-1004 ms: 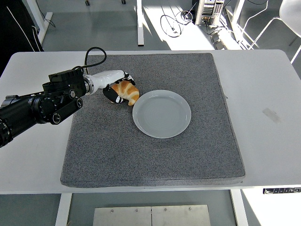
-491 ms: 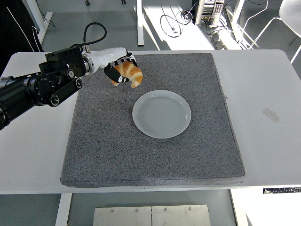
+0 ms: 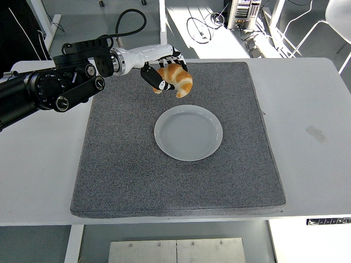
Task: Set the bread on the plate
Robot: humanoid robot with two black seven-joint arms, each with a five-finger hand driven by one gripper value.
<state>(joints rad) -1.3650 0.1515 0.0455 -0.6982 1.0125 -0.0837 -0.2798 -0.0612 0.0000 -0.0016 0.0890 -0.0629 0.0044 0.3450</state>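
Left hand (image 3: 164, 74): comes in from the left side on a black arm, fingers clenched around the bread (image 3: 176, 80), carrying it in the air above the far part of the mat (image 3: 131, 164).

Head view, items:
- Bread: a golden croissant, curved, hanging partly below and to the right of the fingers. It is clear of the mat, not touching anything but the hand. It sits just beyond the far rim of the plate (image 3: 188, 132), not yet over its middle.
- Plate: white, round, empty, lying flat near the centre of the mat.
- Mat: grey, square, covering most of the white surface (image 3: 307, 109).
- Right hand: not visible.
- Background: floor, desk legs and cables beyond the far edge; nothing else lies on the surface.

Status, by judgement: bread lifted and in transit; placing not yet done.

Risks, by judgement:
- Grip appears to cover only one end of the croissant; the free end could swing or slip out before it is above the plate, dropping it on the mat.
- Letting go too soon would land it on the far rim, from which it may roll off or tip the plate.
- Lowering too far could press fingers against the rim and push the plate along the mat.
- Soft pastry may crush or flake under a tight hold.
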